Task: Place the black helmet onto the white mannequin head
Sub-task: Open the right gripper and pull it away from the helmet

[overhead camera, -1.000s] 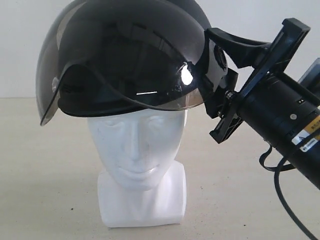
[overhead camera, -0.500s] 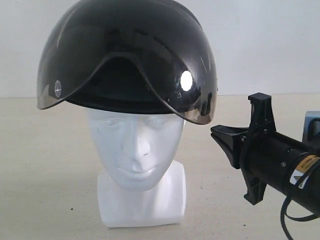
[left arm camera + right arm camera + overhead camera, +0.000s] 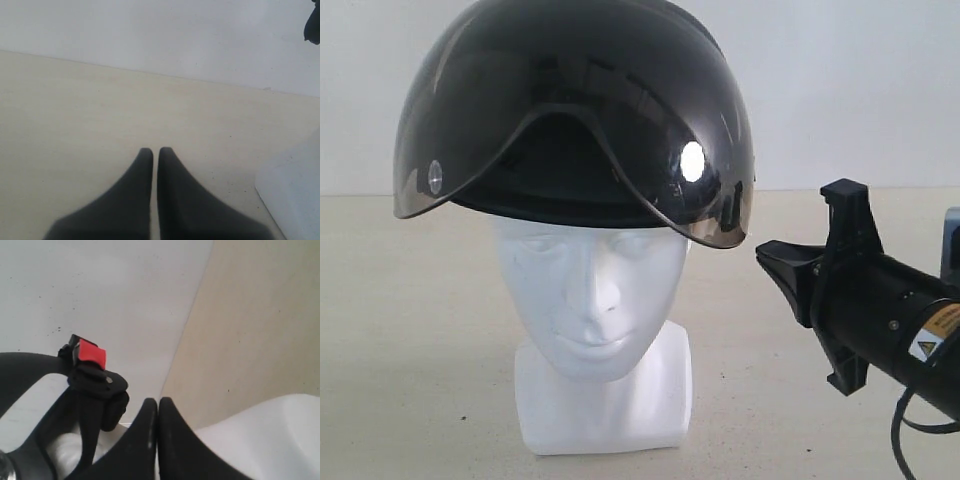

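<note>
The helmet (image 3: 575,100) has a shiny, smooth, dark see-through visor (image 3: 715,190). The head (image 3: 592,300) is white foam with a matt surface. The table (image 3: 410,350) is pale and matt.

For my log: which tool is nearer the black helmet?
Right. The right tool is just beside the black helmet, not touching; the left tool is outside the exterior view.

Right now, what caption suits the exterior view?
Glossy-black visored helmet sits on matte white mannequin head; shut right gripper stands clear.
</note>
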Robot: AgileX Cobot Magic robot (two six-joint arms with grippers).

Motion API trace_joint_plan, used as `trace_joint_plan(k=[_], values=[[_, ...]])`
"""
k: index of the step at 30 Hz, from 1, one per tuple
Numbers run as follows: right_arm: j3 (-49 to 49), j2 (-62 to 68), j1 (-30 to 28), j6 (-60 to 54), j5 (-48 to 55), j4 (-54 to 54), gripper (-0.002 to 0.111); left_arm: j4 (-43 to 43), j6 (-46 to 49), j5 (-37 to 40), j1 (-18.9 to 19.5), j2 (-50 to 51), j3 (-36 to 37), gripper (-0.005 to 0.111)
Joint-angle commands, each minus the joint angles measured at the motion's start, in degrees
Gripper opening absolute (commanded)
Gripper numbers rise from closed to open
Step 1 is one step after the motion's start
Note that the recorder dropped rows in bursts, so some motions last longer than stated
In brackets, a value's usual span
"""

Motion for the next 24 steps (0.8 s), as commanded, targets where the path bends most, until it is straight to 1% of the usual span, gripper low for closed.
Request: trace_joint_plan(k=[1,3,7,9,12,15,16,18,19,21,24], values=[[0.02,-2.82,-0.17,-9.01,-0.12,0.74,0.000,-0.41,0.16,0.07,-0.02,-0.17,0.21,0.005],[0.02,-4.33,-0.17,-14.06,-0.12,0.74,0.000,-0.41,0.16,0.07,-0.02,-0.17,0.21,0.005],[0.02,-7.93,-0.17,-28.88,3.68,0.74,0.000,-0.41,0.16,0.07,-0.02,-0.17,0.21,0.005],[0.02,-9.74,-0.17,-35.56,7.34,0.34,0.000,-0.41,0.16,0.07,-0.02,-0.17,0.21,0.005],[-0.35,-13.07,-0.17,-45.33,18.21,-0.78,0.000,-0.41,0.16,0.07,-0.02,-0.17,0.21,0.005],[-1.97,-16.40,-0.17,-57.73,30.28,-0.78,0.000,-0.41,0.16,0.07,-0.02,-0.17,0.21,0.005],[-3.17,-17.83,-0.17,-62.23,37.24,-0.78,0.000,-0.41,0.16,0.07,-0.02,-0.17,0.21,0.005],[-6.40,-19.45,-0.17,-69.55,47.32,-0.78,0.000,-0.41,0.16,0.07,-0.02,-0.17,0.21,0.005],[-9.17,-20.32,-0.17,-73.29,55.17,-0.78,0.000,-0.41,0.16,0.07,-0.02,-0.17,0.21,0.005],[-13.72,-20.79,-0.17,-75.64,67.31,-1.03,0.000,-0.41,0.16,0.07,-0.02,-0.17,0.21,0.005],[-23.42,-20.36,-0.17,-75.79,87.38,-2.17,0.000,-0.41,0.16,0.07,-0.02,-0.17,0.21,0.005]])
